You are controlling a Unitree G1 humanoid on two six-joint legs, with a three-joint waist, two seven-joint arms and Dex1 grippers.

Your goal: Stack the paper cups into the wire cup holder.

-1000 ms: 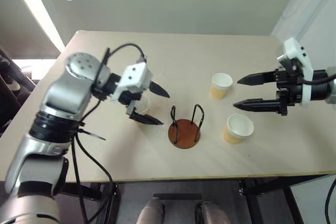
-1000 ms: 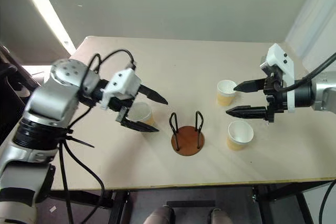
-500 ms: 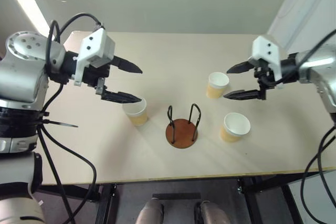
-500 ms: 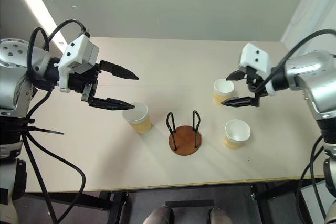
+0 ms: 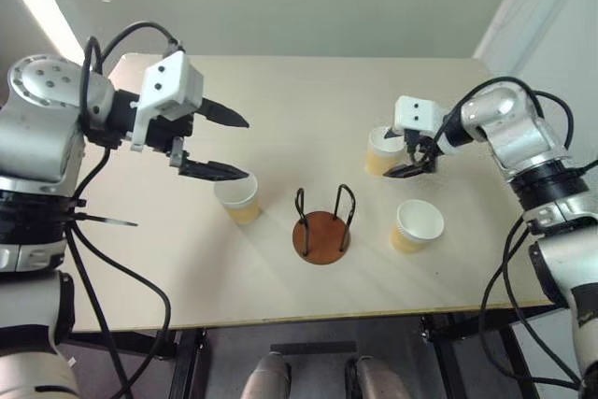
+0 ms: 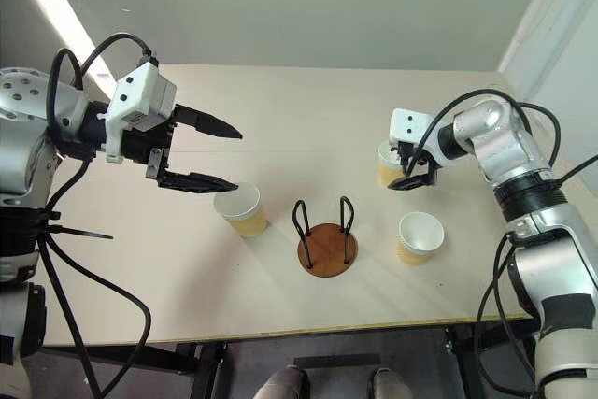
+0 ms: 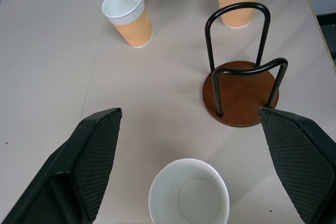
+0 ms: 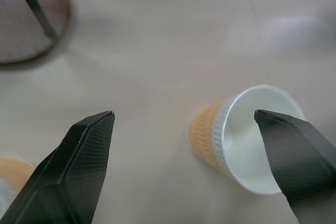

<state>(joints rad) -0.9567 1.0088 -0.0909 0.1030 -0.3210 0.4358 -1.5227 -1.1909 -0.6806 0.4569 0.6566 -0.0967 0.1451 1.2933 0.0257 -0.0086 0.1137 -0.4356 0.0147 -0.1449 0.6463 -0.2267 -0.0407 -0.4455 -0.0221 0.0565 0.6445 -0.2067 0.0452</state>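
A pale tabletop (image 5: 308,109) carries three paper cups and a wire holder (image 5: 320,227). The holder stands upright just below the middle of the left eye view, its brown disc base flat on the wood and its black loops empty.

The left cup (image 5: 237,198) stands upright to the left of the holder, near it but apart. The far cup (image 5: 381,150) stands up and to the right of the holder, and the near cup (image 5: 416,225) stands right of the holder, lower in the frame. All three are upright, mouths up, and none is in the holder.

The left end effector (image 5: 229,148) hovers in the left half of the frame, its two black fingers spread wide and holding nothing; the lower fingertip sits just above the left cup's rim, seemingly without touching it. In the left wrist view that cup (image 7: 189,192) lies between the spread fingers (image 7: 94,156).

The right end effector (image 5: 411,157) is at the far cup, fingers released and empty. One finger lies across the cup's right side; whether it touches is hard to tell. In the right wrist view the cup (image 8: 247,135) sits between the parted fingers (image 8: 79,166), close to the right one.
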